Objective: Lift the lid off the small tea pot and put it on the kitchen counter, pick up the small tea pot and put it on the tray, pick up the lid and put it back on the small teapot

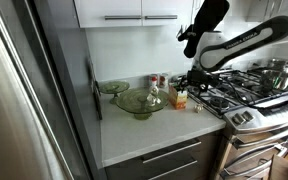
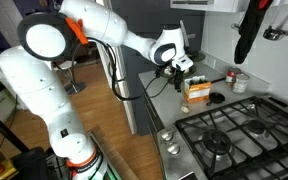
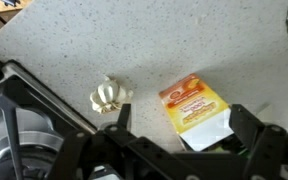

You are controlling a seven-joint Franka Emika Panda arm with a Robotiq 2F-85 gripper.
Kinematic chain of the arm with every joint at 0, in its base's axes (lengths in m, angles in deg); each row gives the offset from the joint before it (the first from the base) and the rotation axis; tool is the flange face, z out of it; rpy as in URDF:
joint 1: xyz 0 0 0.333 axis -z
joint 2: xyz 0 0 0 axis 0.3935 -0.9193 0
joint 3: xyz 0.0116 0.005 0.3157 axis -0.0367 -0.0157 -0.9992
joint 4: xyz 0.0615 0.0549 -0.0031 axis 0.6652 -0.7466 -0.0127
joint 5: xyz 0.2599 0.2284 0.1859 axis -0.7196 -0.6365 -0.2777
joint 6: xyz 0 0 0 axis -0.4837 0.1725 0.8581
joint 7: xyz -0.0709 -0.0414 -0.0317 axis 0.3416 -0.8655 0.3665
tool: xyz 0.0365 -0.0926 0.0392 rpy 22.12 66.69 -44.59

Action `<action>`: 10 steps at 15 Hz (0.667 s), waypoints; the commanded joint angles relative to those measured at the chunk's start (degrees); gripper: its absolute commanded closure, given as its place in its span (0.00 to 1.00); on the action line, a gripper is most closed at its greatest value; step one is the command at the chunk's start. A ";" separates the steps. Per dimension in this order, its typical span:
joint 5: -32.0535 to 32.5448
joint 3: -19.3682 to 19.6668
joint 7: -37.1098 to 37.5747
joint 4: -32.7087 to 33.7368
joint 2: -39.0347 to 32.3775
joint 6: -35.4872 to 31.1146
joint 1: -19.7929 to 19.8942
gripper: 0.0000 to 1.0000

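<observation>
Speckled pale kitchen counter [image 3: 134,40] bears a rectangular orange-and-white carton [image 3: 196,105]

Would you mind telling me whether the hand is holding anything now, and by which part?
Nothing is held: the hand is open and empty above the orange-and-white carton.

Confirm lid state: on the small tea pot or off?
Off. In the wrist view the lid lies alone on the kitchen counter, beside the orange-and-white carton, with no pot under it.
</observation>
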 commanded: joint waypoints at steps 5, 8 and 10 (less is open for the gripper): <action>-0.11 -0.34 1.79 -3.06 0.56 -2.59 1.34 0.00; 1.88 0.06 3.19 -2.57 -0.49 -2.69 1.92 0.00; 2.04 0.49 1.46 -2.52 -1.52 -2.92 2.35 0.00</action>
